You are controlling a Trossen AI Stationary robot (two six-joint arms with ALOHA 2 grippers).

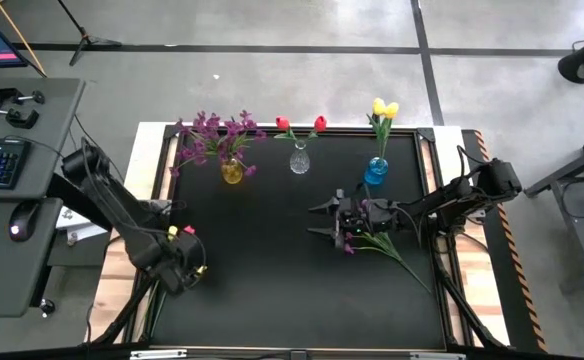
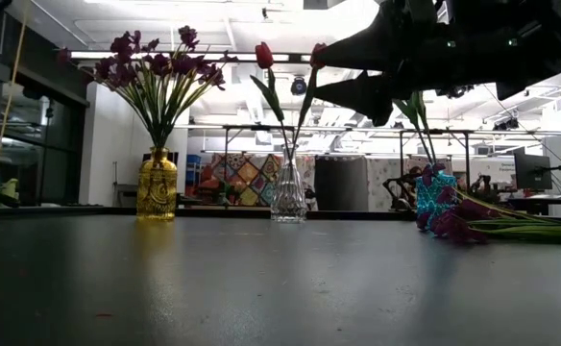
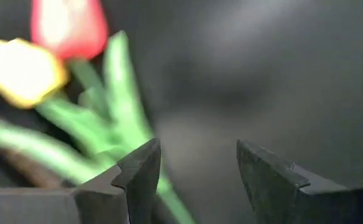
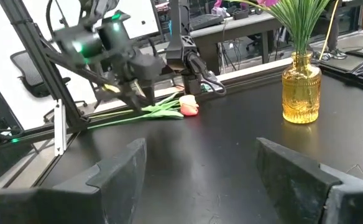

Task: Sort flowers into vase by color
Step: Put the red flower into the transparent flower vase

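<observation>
1. Along the far edge of the black bench (image 1: 272, 270) we see three small vases in a row: a yellow vase (image 1: 232, 172) with bushy purple sprays (image 1: 215, 136), a clear vase (image 1: 299, 160) with two red tulips (image 1: 283, 125), and a blue vase (image 1: 376, 171) with yellow tulips (image 1: 384, 108).
2. In the low view the yellow vase (image 2: 157, 185) and the clear vase (image 2: 288, 193) stand upright, and all the stems rise well above the rims.
3. Near the bench's right side we find a loose purple flower (image 1: 377, 244) lying flat, its green stem pointing toward the right front corner.
4. The right gripper (image 1: 322, 221) hovers above the bench just beside that flower's bloom end, its fingers spread wide and holding nothing.
5. At the bench's left edge we see a red tulip and a yellow tulip (image 1: 178, 232) lying together; the left wrist view shows their blooms side by side with green leaves.
6. The left gripper (image 1: 194, 262) sits low just beside these two, and its fingers (image 3: 141, 174) are spread apart with a green stem showing beside one of them; we see no grip on it.
7. In the right wrist view the left arm leans over the tulips (image 4: 184, 106) lying on the bench.
</observation>
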